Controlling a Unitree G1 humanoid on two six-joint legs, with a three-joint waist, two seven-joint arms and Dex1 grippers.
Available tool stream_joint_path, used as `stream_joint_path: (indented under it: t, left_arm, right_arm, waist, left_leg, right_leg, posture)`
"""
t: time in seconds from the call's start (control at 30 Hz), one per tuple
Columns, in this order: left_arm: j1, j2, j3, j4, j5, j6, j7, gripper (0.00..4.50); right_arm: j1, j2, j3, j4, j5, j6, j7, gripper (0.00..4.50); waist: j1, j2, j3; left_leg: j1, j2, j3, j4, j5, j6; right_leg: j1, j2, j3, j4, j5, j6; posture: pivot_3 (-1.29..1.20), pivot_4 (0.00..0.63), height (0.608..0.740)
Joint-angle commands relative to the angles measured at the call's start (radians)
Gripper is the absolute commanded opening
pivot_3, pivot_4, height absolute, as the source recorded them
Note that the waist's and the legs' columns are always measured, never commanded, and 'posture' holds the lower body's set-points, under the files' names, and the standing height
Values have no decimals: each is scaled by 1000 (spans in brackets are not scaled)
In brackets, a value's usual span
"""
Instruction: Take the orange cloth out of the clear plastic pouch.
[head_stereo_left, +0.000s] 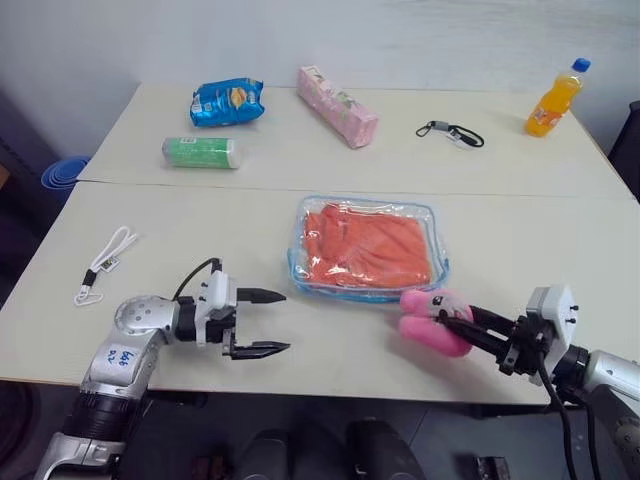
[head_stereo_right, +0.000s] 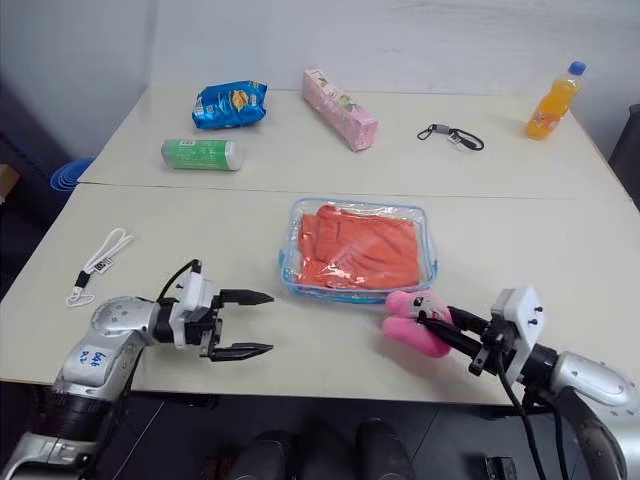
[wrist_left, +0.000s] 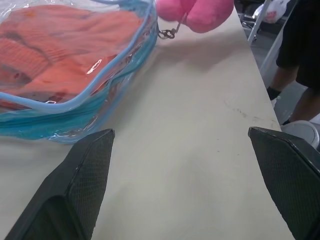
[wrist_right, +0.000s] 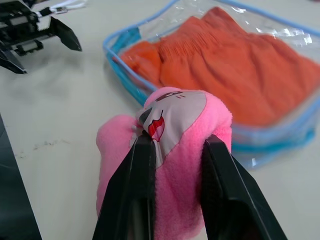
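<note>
- Right gripper (wrist_right: 172, 150) is clamped on a small pink plush toy (wrist_right: 185, 165). R wrist view shows it best: both black fingers squeeze the plush, printed face patch poking up between them. Head views just show a pink lump at the fingertips, near the tabletop's (head_stereo_left: 540, 240) front edge.
- Left gripper (head_stereo_left: 262, 322) is wide open w/ nothing in it, pointing sideways toward the pouch, low over the front part of the tabletop.
- L wrist view gives what the head views don't: a small metal clasp (wrist_left: 167, 33) hanging off the plush right by the pouch's blue edging, plus a person's legs past the front edge of the tabletop.
- Clear plastic pouch (head_stereo_left: 366, 248) lies flat mid-tabletop, between the two grippers and a bit further in. Orange cloth (head_stereo_left: 365, 247) is inside it, folded, filling most of it.
- Plush + R gripper sit just beside the pouch's near right corner; can't tell if plush touches it. L gripper is near the pouch's left side but apart, bare tabletop in between.
- Room: open surface all around the pouch. White cord (head_stereo_left: 105, 262) off to the far left. Back row well apart: blue snack bag (head_stereo_left: 227, 101), green tube (head_stereo_left: 201, 152), pink box (head_stereo_left: 337, 106), black strap (head_stereo_left: 450, 131), orange bottle (head_stereo_left: 555, 100).
</note>
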Motion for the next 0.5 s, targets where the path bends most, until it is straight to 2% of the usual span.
stream_joint_path:
  t: [0.03, 0.17, 0.23, 0.43, 0.5]
  left_arm:
    - [9, -5, 12, -48, -18, -1, 15, 4500]
    - [8, -14, 4, -50, -15, 2, 24, 4500]
    - [2, -19, 2, -42, -13, 1, 26, 4500]
    - [-11, -32, -11, -27, -5, -2, 24, 4500]
    - [-13, -35, -13, -25, -5, -2, 23, 4500]
  right_arm:
    - [-20, -43, 69, -28, -89, -29, 22, 1075]
    - [-47, -40, 127, -23, -128, 12, -16, 1075]
    - [-76, -1, 158, -46, -100, 43, -50, 1075]
    - [-153, 101, 254, -8, -158, -7, -97, 1075]
    - [-164, 112, 265, 30, -171, -18, -83, 1529]
  waist:
    - [0, 0, 0]
    - [1, 0, 0]
    - [0, 0, 0]
    - [0, 0, 0]
    - [-1, 0, 0]
  left_leg:
    - [0, 0, 0, 0, 0, 0]
    - [0, 0, 0, 0, 0, 0]
    - [0, 0, 0, 0, 0, -1]
    - [0, 0, 0, 0, 1, -1]
    - [0, 0, 0, 0, 1, -1]
  right_leg:
    - [0, 0, 0, 0, 0, 0]
    - [0, 0, 0, 0, 0, 0]
    - [0, 0, 0, 0, 0, 0]
    - [-1, 0, -1, 0, 0, 0]
    - [-1, 0, 0, 0, 0, 0]
  posture:
    - [0, 150, 740]
    - [0, 150, 740]
    - [0, 150, 740]
    - [0, 150, 740]
    - [0, 150, 740]
